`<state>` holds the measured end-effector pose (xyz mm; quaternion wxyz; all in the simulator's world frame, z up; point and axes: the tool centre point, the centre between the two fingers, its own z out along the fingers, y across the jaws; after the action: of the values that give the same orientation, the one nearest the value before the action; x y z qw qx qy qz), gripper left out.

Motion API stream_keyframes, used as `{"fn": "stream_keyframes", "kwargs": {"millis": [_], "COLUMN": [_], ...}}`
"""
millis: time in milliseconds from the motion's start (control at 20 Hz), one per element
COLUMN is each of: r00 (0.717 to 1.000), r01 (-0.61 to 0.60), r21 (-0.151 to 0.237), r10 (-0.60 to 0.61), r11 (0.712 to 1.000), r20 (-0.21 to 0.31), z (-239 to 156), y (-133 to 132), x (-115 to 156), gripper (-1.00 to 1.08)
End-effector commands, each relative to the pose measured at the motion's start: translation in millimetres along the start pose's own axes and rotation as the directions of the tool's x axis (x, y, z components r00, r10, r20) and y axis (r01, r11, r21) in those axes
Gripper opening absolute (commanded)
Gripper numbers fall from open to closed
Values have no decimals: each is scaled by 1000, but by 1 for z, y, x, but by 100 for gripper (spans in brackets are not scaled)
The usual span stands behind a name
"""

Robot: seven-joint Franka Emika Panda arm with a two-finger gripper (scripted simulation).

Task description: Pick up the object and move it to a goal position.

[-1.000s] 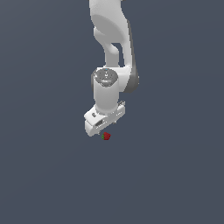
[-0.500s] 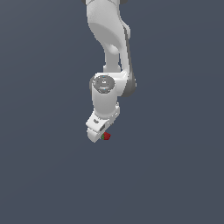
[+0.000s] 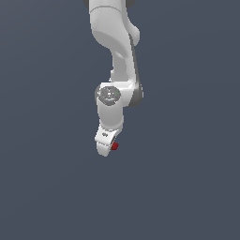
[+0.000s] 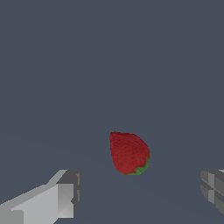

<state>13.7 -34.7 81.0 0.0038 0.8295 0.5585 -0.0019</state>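
Lying between spread pincer (image 4: 140, 192) fingers, a bumpy red strawberry (image 4: 128, 153).

1. The strawberry (image 4: 128, 153) sits close to the middle of the frame: a dark red, rounded lump with a small green end turned toward the gripper.
2. The gripper (image 4: 139, 189) shows only as two fingers (image 4: 65, 199) coming in from opposite edges of the frame, one pale grey-white and blocky, the other darker grey and cut off by the frame's edge.
3. The fingers stand wide apart, with a clear gap between each and the strawberry; neither touches it.
4. The strawberry lies just beyond the fingertips, nearer the pale finger.
5. Behind everything is a plain, flat blue-grey surface (image 4: 109, 57).
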Motion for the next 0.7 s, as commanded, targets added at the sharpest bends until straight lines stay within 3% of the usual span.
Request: {"fn": "stream_keyframes", "kwargs": {"millis": [0, 650], "r00": [999, 994], "r01": [42, 106], "r21": [1, 4], "r10": [-42, -106], "r11": [999, 994], "r20": [-3, -8], "z": [3, 10], "y": [0, 0], "x": [0, -1], "gripper": [100, 100]}}
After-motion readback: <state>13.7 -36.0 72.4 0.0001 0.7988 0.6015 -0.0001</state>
